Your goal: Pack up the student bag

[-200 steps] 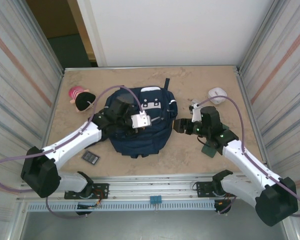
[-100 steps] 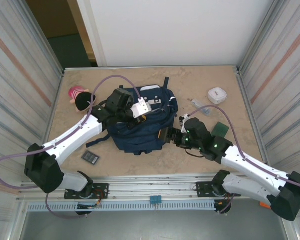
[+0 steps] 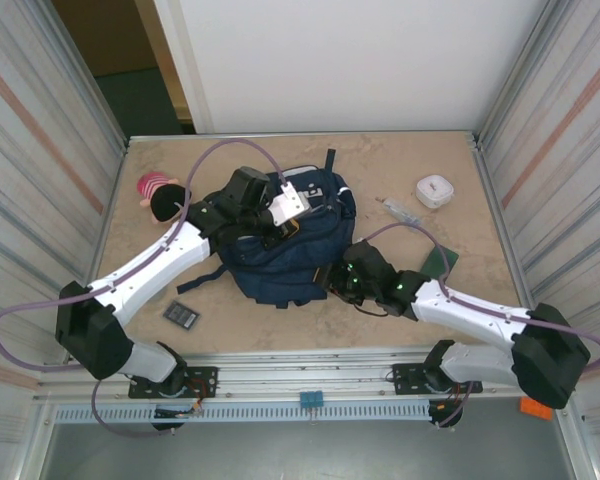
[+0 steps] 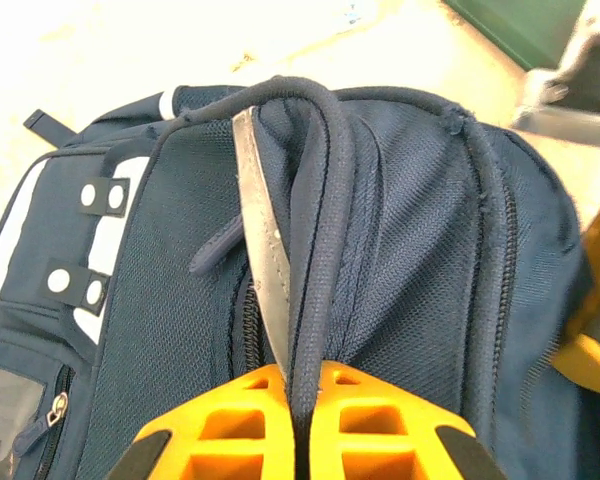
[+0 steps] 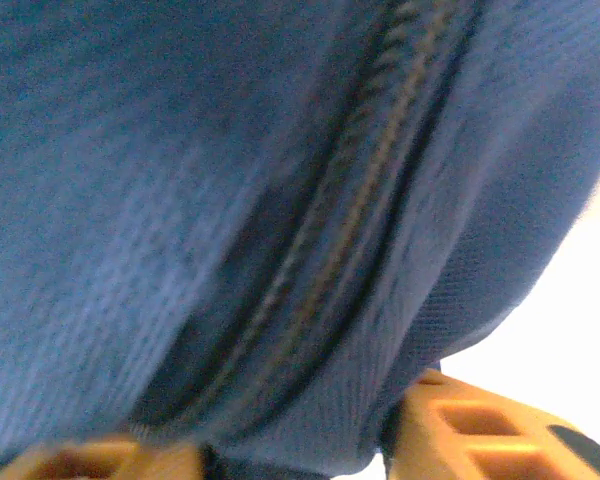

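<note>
The student bag (image 3: 280, 262), navy with white patches, lies in the middle of the table. My left gripper (image 3: 283, 218) is over its upper part. In the left wrist view the orange fingers (image 4: 230, 425) of the left gripper (image 4: 302, 400) are shut on a dark piping cord (image 4: 325, 200) at the bag's opening, beside a grey lining strip (image 4: 260, 250). My right gripper (image 3: 336, 279) is at the bag's lower right edge. In the blurred right wrist view its fingers (image 5: 480, 435) are closing round a fold of the bag (image 5: 280, 220) with a zipper line.
A pink and black plush toy (image 3: 160, 195) lies left of the bag. A dark flat device (image 3: 181, 314) lies near the front left. A green book (image 3: 439, 262), a white case (image 3: 435, 190) and a thin clear item (image 3: 400, 211) sit to the right.
My right gripper has moved left to the bag's lower right edge and its jaws have narrowed onto the fabric. My left gripper has pulled the bag's edge up and back, bunching the bag.
</note>
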Available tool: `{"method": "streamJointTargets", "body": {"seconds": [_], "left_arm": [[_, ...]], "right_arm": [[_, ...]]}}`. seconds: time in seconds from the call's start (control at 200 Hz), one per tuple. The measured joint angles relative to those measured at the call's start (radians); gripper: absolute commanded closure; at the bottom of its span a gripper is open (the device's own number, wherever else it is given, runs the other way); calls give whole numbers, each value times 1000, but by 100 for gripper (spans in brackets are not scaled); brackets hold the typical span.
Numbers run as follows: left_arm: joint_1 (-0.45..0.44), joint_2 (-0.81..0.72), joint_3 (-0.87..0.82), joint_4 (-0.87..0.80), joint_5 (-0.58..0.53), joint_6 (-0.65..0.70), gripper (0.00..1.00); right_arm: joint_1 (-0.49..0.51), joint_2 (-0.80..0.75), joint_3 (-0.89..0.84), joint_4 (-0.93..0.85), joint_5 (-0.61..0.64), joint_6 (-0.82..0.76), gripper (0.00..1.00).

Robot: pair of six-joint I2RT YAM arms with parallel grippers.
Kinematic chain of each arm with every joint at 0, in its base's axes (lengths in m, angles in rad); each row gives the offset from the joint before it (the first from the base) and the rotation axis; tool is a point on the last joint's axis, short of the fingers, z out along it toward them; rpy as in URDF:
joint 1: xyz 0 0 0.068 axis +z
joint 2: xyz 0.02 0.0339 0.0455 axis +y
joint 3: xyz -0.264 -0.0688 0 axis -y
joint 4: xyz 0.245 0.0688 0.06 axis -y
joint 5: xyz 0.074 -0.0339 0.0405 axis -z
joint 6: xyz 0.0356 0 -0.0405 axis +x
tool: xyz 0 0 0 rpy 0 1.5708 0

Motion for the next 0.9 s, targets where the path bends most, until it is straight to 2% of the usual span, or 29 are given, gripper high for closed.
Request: {"method": "streamJointTargets", "body": {"seconds": [0.125, 0.236, 0.451, 0.511, 0.682, 0.902], "left_arm": [[-14, 11, 44, -68, -2, 24, 100], [-14, 28, 78, -117, -7, 66, 100], [-11, 36, 125, -177, -11, 225, 100], [-5, 36, 122, -178, 5, 284, 100], [57, -43, -21, -127, 143, 446, 100], [149, -154, -159, -133, 341, 608, 100]], "right_arm": [[-22, 37, -11, 26, 24, -7, 68], [-25, 53, -17, 55, 31, -32, 65], [-25, 14, -21, 59, 24, -161, 37], [-26, -18, -21, 33, 16, -220, 32], [-48, -120, 9, -97, -30, -430, 29], [-182, -280, 64, -175, -152, -669, 25]]}}
